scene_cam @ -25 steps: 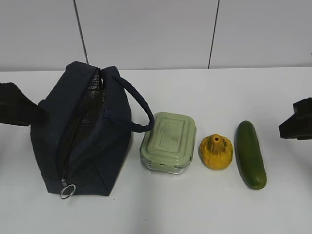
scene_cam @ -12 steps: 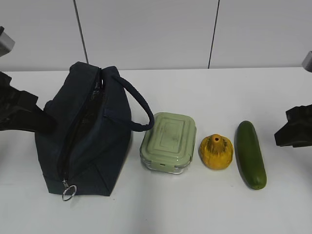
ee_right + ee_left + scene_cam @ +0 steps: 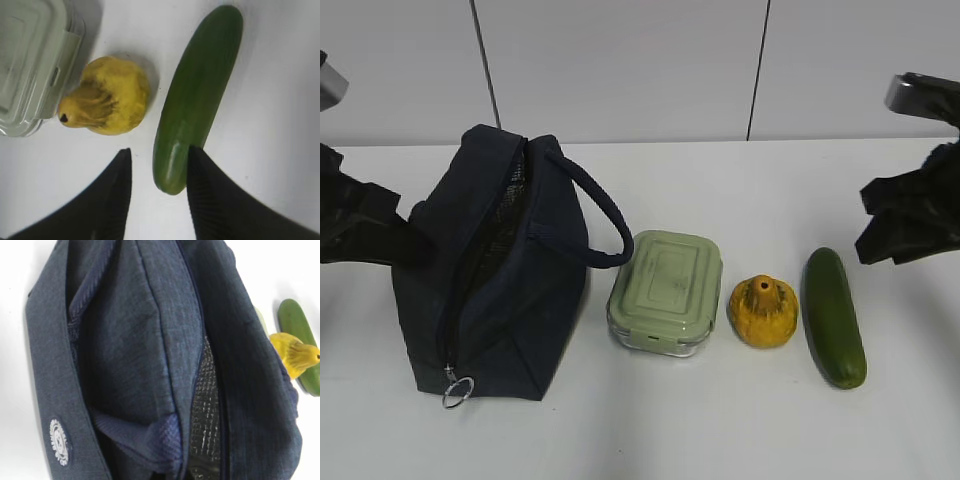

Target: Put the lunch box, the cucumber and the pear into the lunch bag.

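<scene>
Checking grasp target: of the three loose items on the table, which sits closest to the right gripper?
The long dark green cucumber: it lies nearest the open right gripper's fingertips. The yellow lumpy pear and sage-lidded glass lunch box sit farther away.

You're looking at a plain white table [image 3: 720, 430], and behind it a pale wall [image 3: 620, 70] with two dark vertical seams.

The lunch bag [image 3: 495, 265] is matt, coarse-woven navy cloth with a crinkly, silvery quilted lining [image 3: 204, 415] and a shiny metal ring pull [image 3: 457, 391]. The lunch box [image 3: 665, 292] has a dull sage plastic lid over clear glass. The pear [image 3: 105, 96] looks lumpy and waxy. The cucumber [image 3: 195, 95] is smooth and glossy. The surface [image 3: 720, 430] is plain matt white.
</scene>
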`<state>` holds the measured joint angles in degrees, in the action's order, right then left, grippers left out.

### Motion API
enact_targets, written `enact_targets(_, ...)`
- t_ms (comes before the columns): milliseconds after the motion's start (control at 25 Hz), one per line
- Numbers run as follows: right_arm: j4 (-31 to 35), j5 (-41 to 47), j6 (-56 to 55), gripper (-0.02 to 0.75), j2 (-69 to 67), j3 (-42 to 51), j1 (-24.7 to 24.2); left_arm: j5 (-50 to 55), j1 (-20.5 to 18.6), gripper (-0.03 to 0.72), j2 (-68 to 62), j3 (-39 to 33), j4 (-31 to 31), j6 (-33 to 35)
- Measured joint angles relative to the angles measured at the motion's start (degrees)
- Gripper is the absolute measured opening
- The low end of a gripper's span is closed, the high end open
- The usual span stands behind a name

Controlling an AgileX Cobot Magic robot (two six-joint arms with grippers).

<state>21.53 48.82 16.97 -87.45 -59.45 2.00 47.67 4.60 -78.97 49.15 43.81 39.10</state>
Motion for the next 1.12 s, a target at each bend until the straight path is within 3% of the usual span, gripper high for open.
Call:
enact_targets(160, -11.8, 2.1, -15.0, 0.3, -5.4, -7.5, 6.2, -0.6, 0.0, -0.015, 0.0, 0.0, 0.0, 0.0)
enact_targets(240, -14.1, 3.3, -19.4, 0.302, -8.4, -10.4, 7.0, -0.6, 0.0, -0.015, 0.0, 0.0, 0.1, 0.0)
enact_targets(360, -15.7, 5.8, -21.5, 0.33, -12.8, -14.7, 7.1, -0.7, 0.0, -0.015, 0.0, 0.0, 0.1, 0.2)
enact_targets(640, -17.9, 12.3, -22.2, 0.508, -22.5, -22.5, 7.1, -0.7, 0.0, -0.015, 0.0, 0.0, 0.1, 0.5)
enact_targets(1120, -21.5, 13.0, -23.9, 0.526, -30.3, -26.7, 7.1, -0.7, 0.0, -0.015, 0.0, 0.0, 0.1, 0.8)
